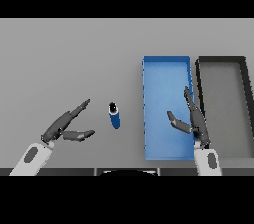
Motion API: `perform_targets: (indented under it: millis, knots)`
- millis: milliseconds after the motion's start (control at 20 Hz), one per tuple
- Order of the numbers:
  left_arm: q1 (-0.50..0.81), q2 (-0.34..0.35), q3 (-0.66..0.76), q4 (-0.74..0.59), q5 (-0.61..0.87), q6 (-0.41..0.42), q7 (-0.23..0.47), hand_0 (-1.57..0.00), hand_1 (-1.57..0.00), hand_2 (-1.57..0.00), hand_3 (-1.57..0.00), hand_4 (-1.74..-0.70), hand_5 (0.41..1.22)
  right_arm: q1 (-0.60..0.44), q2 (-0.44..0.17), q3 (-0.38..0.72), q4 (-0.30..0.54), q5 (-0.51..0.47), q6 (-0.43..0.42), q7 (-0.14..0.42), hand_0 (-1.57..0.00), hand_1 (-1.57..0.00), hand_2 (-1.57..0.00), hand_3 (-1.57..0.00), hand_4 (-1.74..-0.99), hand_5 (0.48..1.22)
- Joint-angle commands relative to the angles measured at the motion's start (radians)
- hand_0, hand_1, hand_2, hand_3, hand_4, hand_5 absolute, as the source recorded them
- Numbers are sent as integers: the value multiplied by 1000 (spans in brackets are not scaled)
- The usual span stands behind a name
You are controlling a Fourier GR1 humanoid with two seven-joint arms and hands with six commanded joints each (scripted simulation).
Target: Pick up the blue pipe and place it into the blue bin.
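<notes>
Two robot hands hovering open: left robot hand near blue pipe, right robot hand idling over blue bin. Pipe lying on surface left of bin; likely rigid, light, prone to rolling; gripping mid-body seems best.

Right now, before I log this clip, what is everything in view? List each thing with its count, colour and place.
pipe: one, blue with a dark end, lying on the table between the two hands, left of the blue bin.
blue bin: one, blue, open-topped, right of centre on the table.
black bin: one, black rim with grey floor, right beside the blue bin at the table's right edge.
table: one, grey, under everything.
left robot hand: one, dark, fingers open, left of the pipe and apart from it.
right robot hand: one, dark, fingers open, over the blue bin's right side.
</notes>
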Motion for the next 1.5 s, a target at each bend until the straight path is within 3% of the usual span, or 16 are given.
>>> perform_targets:
  millis: [0, 200, 350, 650, 850, 1000, 1100, 1150, 1250, 1350, 1450]
  knots:
    - [-9, -8, -14, 2, -12, -3, 6, 1, 1, 1, 1, -1091, 472, -3, 4, 1, 2, 2, -2, -7, 1, 1, 1, 1, -1248, 612]
    - [-40, -80, -80, 27, -59, -11, 22, 1, 1, 1, 1, -1109, 447, 15, 8, 4, -7, -6, 7, -26, 1, 1, 1, 1, -1263, 617]
    - [-66, -133, -112, 67, -90, -13, 6, 1, 1, 1, 1, -1117, 446, 6, 16, 6, -18, -5, -2, -2, 1, 1, 1, 1, -1272, 617]
    - [-143, -267, -147, 191, -97, -21, 42, 1, 1, 1, 1, -1117, 448, 28, 14, 4, -38, -14, 4, 2, 1, 1, 1, 1, -1274, 605]
    - [-197, -313, -153, 275, -157, 6, -25, 1, 1, 1, 1, -1075, 445, 39, 11, -2, -23, -10, 3, -10, 1, 1, 1, 1, -1267, 598]
    - [-236, -374, -138, 328, -120, -7, -45, 1, 1, -19, -18, -1109, 507, 44, 5, -6, -31, -20, 11, -13, 1, 1, 1, 1, -1267, 600]
    - [-226, -396, -121, 347, -87, -11, -79, -17, -160, -290, -255, -1208, 607, 37, 11, -5, -23, -15, 4, -16, 1, 1, 1, 1, -1261, 600]
    - [-221, -418, -115, 367, -70, -12, -74, -187, -348, -481, -519, -1253, 730, 32, 6, -8, -24, -17, 5, -6, 1, 1, 1, 1, -1260, 600]
    - [-215, -439, -109, 373, -68, 13, -72, -668, -788, -873, -875, -1419, 906, 32, 8, -3, -12, -8, 5, -8, 1, 1, 1, 1, -1259, 605]
    - [-203, -465, -115, 372, -74, 23, -90, -993, -1070, -1124, -1102, -1532, 1020, 34, 15, 2, -10, -6, 5, -22, 1, 1, 1, 1, -1262, 611]
    - [-201, -465, -129, 358, -100, 51, -101, -1201, -1250, -1285, -1215, -1604, 1092, 15, 16, -2, -16, -7, -2, -8, 1, 1, 1, 1, -1260, 614]
